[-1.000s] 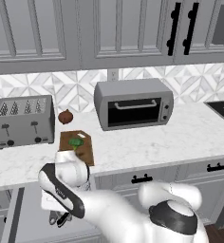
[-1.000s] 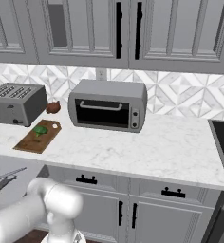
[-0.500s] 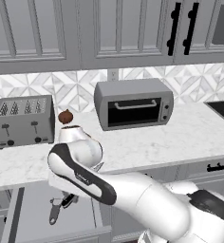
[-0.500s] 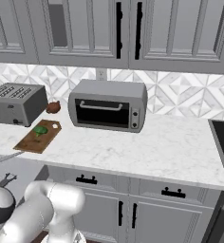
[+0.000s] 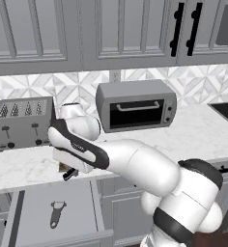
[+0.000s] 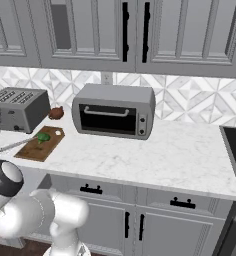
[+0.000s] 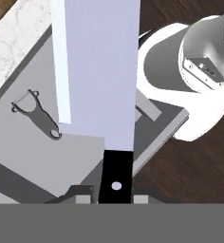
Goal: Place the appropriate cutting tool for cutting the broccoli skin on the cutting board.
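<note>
Arm folded left at counter height, pincer point(image 7: 113, 198) clamped on knife point(image 7: 102, 76), above open drawer point(image 5: 53, 212).

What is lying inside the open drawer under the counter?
In the open drawer lies a grey peeler, alone on the visible floor. In the hand view the knife, held in the claw, covers part of the drawer, so that part cannot be checked.

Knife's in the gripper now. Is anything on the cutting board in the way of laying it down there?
The broccoli sits at the far end of the cutting board; the near part is bare. The knife, gripped by its handle, already reaches toward the board's left edge, with nothing visible between them.
</note>
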Motion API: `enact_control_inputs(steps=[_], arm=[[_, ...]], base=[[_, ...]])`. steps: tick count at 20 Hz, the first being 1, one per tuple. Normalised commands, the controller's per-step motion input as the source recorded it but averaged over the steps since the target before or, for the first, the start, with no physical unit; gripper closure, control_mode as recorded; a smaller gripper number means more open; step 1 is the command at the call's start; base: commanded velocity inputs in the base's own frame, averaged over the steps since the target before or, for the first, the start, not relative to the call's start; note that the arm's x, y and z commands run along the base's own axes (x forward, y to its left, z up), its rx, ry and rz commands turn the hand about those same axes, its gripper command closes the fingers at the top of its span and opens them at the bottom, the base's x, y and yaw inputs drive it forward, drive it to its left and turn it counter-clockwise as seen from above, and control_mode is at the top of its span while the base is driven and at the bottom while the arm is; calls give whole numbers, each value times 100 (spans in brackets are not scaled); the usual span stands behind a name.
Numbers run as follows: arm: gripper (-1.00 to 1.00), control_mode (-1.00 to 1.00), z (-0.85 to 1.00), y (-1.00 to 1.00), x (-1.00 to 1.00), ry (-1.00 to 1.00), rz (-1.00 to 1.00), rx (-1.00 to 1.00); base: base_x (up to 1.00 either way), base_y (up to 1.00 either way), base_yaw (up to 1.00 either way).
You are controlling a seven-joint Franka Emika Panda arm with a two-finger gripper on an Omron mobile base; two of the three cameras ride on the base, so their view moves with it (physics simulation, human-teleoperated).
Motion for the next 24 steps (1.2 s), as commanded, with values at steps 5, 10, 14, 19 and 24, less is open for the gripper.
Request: enact_control_inputs(steps=[5,10,14,19,24], arm=[[100,-100,-11,9,91,0,-6,-7],[100,-100,-33,5,73,-4,-4,-3],[100,-100,-42,1,62,-5,-4,0],[100,-100,-54,0,56,-3,-5,0],[100,-100,-48,3,59,-1,-4,0]], base=[[0,0,0],[0,0,0],[0,0,0],[0,0,0],[0,0,0]])
